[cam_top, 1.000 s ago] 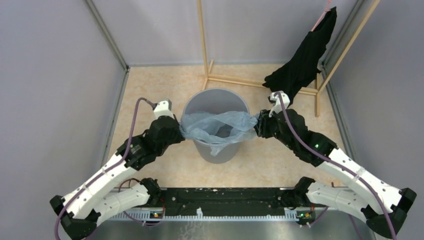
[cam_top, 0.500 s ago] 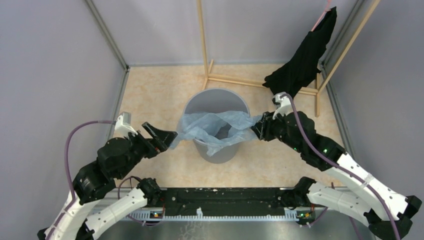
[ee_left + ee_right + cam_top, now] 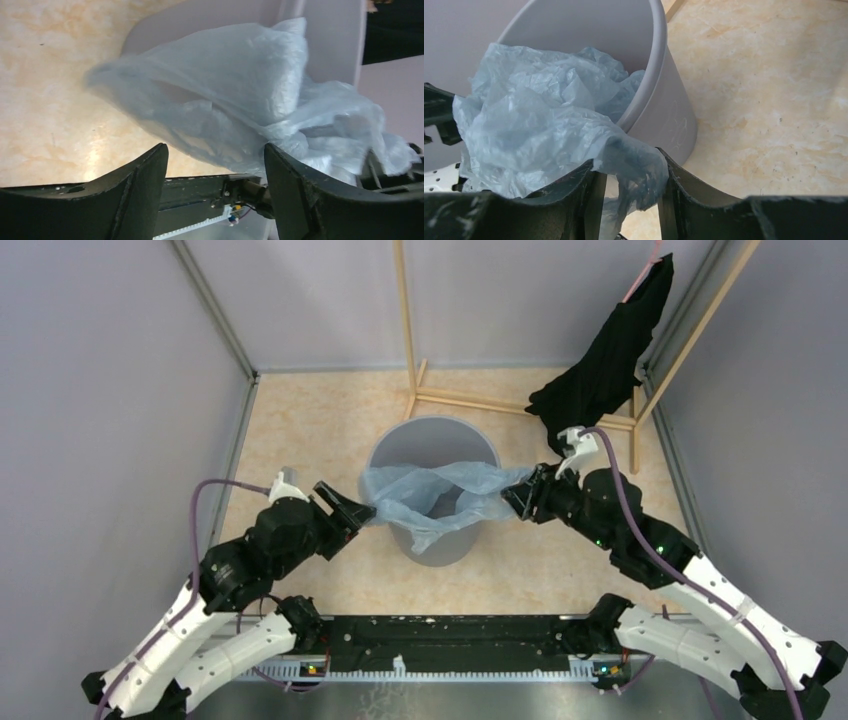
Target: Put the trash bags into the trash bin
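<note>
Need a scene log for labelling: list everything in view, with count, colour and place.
trash bag: one, pale blue, draped over the bin's mouth
trash bin: one, grey, upright mid-table
cloth: one, black, hanging on the wooden frame, far right
wooden frame: one, light wood, behind the bin
table: one, beige marbled
left gripper: one, black, open at the bag's left edge
right gripper: one, black, shut on the bag's right corner

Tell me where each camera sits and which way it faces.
Top external: above, behind the robot, looking down on trash bin and trash bag; left gripper, right gripper show.
Left wrist: on the left arm, facing the trash bag; its open fingers show.
Right wrist: on the right arm, facing bin and bag; its fingers pinch it.
Wrist views share the bag.
</note>
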